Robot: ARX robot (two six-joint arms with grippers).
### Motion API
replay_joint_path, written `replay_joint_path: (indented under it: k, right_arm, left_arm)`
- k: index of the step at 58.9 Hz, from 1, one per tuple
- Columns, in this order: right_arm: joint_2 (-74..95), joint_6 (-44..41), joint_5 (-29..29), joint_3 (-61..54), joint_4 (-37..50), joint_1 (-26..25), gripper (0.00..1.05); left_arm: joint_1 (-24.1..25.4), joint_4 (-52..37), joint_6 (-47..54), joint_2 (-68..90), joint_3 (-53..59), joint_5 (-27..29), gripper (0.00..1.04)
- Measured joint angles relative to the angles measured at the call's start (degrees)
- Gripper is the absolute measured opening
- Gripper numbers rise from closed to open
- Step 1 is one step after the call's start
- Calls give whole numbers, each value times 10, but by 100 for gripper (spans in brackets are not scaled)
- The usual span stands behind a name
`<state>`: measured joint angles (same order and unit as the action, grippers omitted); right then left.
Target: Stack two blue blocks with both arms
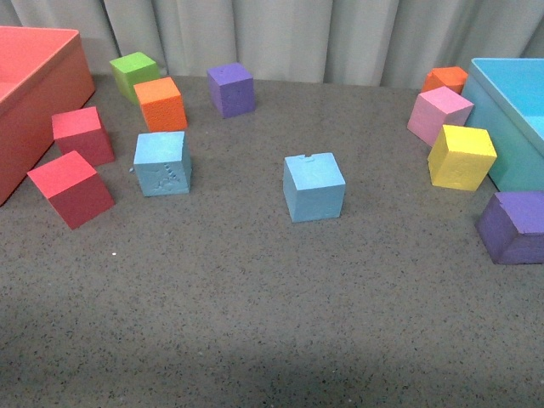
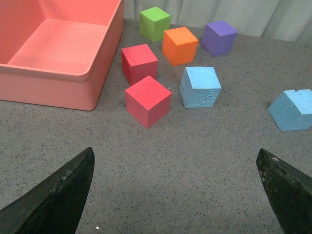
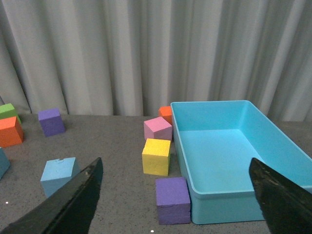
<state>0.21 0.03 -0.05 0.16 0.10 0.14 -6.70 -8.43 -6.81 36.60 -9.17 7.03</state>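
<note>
Neither block is held yet, so the step in hand is the first pick. Both blue blocks sit flat on the bench [image 1: 255, 323], well apart. The marked block [image 1: 161, 163] lies at about 10 o'clock from the plain block [image 1: 314, 185], which stands alone near the bench's middle.

The left pincer [image 2: 174, 156] is spread wide with nothing between its fingers, and so is the right pincer [image 3: 175, 161]. Each hangs above bare bench, short of any cube. Neither arm shows in the front view.

The marked block looks like the left arm's job, since it sits closest to that wrist camera's centre. It is crowded: an orange cube [image 1: 161, 103] sits near at its 12 o'clock and a red cube [image 1: 82, 134] at its 10 o'clock. The fingers would best come down on the two faces that have open bench beside them, the 3 and 9 o'clock sides. They should be squared to the block's slight turn, so that neither finger clips a neighbour.

The plain block has clear space all round, which makes it the likelier base. It is turned a little, so the carried block should probably be lined up with that turn before it is lowered. The right arm could steady it, or take it instead. Foam gives under pressure, so a light squeeze low on the sides should do. Release seems safest once the faces meet flat, or the top block may tip off.
</note>
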Motion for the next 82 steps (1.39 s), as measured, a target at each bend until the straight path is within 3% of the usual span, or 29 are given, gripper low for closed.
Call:
replay_joint_path:
  k: [9, 19, 27, 49, 82]
  right_arm:
    - [0, 0, 0, 0, 0, 0, 95]
    - [0, 0, 0, 0, -1, 0, 95]
    - [0, 0, 0, 0, -1, 0, 95]
    - [0, 0, 0, 0, -1, 0, 95]
    - [0, 0, 0, 0, -1, 0, 95]
  left_arm:
    - [-37, -107, -20, 225, -79, -3, 98]
    - [-57, -81, -26, 444, -202, -37, 98]
    - [-66, -46, -26, 593, -325, -24, 98]
    - [-72, 52, -14, 775, -540, -10, 98]
    - [-55, 173, -47, 915, -719, 14, 98]
